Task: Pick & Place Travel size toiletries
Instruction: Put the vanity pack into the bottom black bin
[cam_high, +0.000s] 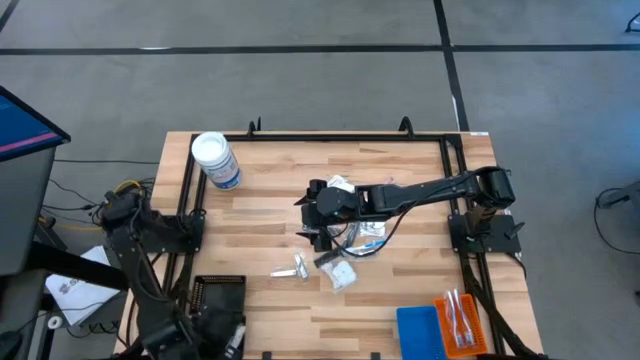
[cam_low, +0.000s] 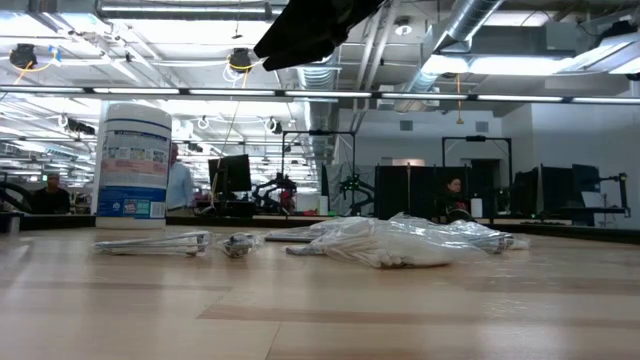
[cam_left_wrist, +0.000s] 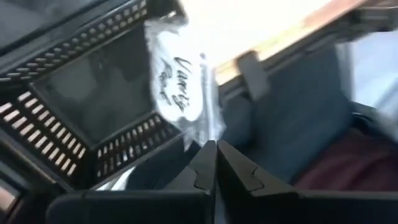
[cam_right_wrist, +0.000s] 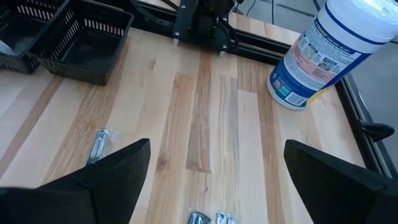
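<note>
Now L hand (cam_left_wrist: 216, 163) shut on white sachet (cam_left_wrist: 177, 84), R hand (cam_right_wrist: 214, 180) wide open.

Your left arm sits folded at the table's near left corner, its dark two-finger left gripper (cam_left_wrist: 216, 163) pressed fully together. Your right arm reaches across mid-table, the right gripper (cam_right_wrist: 214, 177) spread wide, pointing left and slanting down.

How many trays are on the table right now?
4: two black trays at the near left edge, plus a blue tray and an orange tray side by side at the near right. Others may sit out of frame.
</note>
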